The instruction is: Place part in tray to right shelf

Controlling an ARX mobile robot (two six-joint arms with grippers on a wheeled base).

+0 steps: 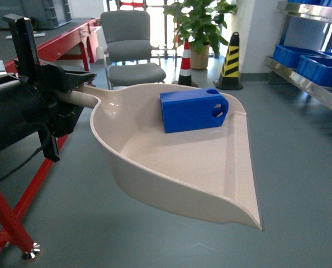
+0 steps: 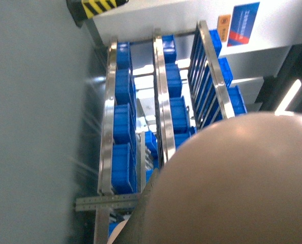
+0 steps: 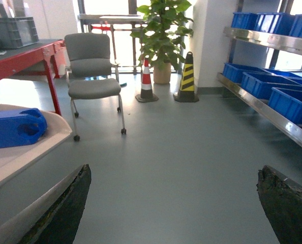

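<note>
The beige tray (image 1: 171, 167) hangs in the air over the floor, its handle running left into my left gripper (image 1: 65, 92), which is shut on it. The blue part (image 1: 191, 110) lies inside the tray near its back wall, holed tab pointing right. The right shelf (image 1: 308, 84) is a steel rack at the far right. In the left wrist view the tray's underside (image 2: 242, 188) fills the lower right, with the shelf rails (image 2: 161, 101) beyond. My right gripper (image 3: 174, 198) is open over bare floor, with the tray (image 3: 19, 155) and part (image 3: 13, 128) at its left.
Blue crates (image 1: 322, 67) sit on the steel rack. A grey chair (image 1: 129, 50), two traffic cones (image 1: 231, 56) and a potted plant (image 1: 199, 22) stand at the back. A red-framed table (image 1: 20, 218) is close on the left.
</note>
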